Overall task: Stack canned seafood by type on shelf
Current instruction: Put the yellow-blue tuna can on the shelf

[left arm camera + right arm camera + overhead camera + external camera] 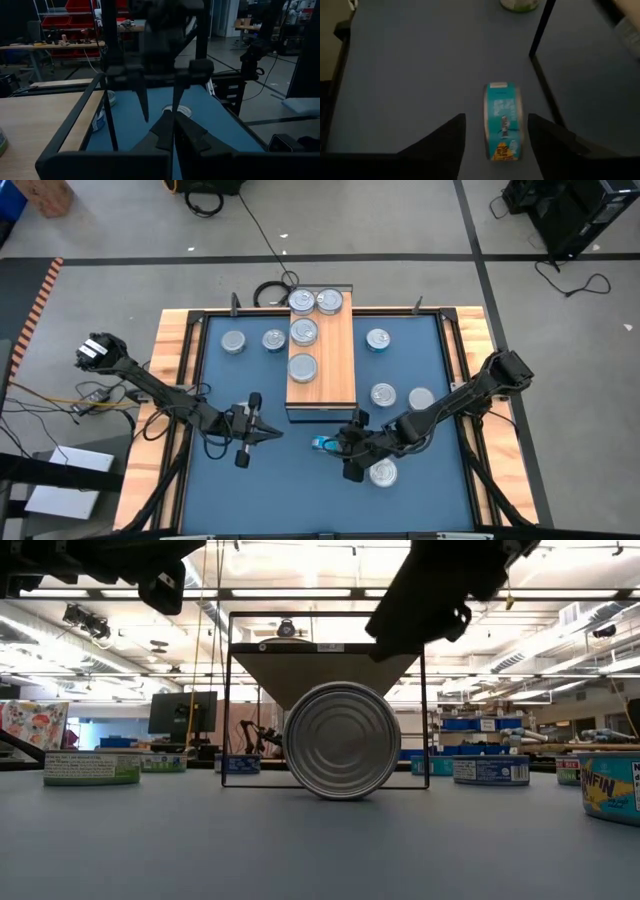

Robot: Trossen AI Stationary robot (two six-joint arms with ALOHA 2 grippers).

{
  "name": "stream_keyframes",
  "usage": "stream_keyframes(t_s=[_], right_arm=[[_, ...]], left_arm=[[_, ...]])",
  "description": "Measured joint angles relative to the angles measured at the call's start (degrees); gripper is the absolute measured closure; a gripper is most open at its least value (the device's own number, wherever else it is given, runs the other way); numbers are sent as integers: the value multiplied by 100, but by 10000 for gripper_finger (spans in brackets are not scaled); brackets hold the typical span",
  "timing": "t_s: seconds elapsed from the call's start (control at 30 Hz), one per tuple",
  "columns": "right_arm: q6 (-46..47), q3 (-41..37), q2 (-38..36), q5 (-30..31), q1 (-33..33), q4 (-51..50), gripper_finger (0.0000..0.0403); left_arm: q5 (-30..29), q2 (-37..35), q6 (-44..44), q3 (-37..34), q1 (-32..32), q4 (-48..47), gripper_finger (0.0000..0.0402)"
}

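Your right gripper (495, 135) stands with jaws parted above and short of a teal tin (502, 121) standing on its edge on the blue mat (300, 480), just off the shelf's (335, 370) near end, fingers not touching it. Your left gripper (268, 432) waits clenched and empty nearby.

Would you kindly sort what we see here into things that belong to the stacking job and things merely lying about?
Belonging to the job:
- flat round silver-lidded tins, loose on the mat
- teal-sided tin standing on edge, ahead of and below the right gripper fingers
- wood-topped shelf block, four tins on it

Lying about:
- black cable coil behind the shelf
- cardboard box on the floor
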Motion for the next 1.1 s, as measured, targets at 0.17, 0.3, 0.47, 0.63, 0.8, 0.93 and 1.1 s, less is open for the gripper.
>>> stream_keyframes(t_s=[0.17,0.3,0.47,0.63,0.8,0.93,1.1], right_arm=[[237,391,181,58,2,-472,175],[286,631,317,-18,-35,-729,150],[226,863,415,-88,-86,-921,133],[144,985,444,-108,-152,-1063,133],[70,1367,699,-214,-234,-1672,133],[7,1869,981,-211,-276,-2226,133],[-132,2295,1277,-310,-317,-2562,133]], left_arm=[[-8,0,-4,0,0,2,387],[-8,0,-10,0,0,-19,387],[-12,0,-7,0,1,-26,387],[-36,0,-11,0,2,-20,387],[-64,0,-7,0,2,-24,387],[-65,0,-7,0,2,-20,387],[-63,0,-7,0,2,-24,387]])
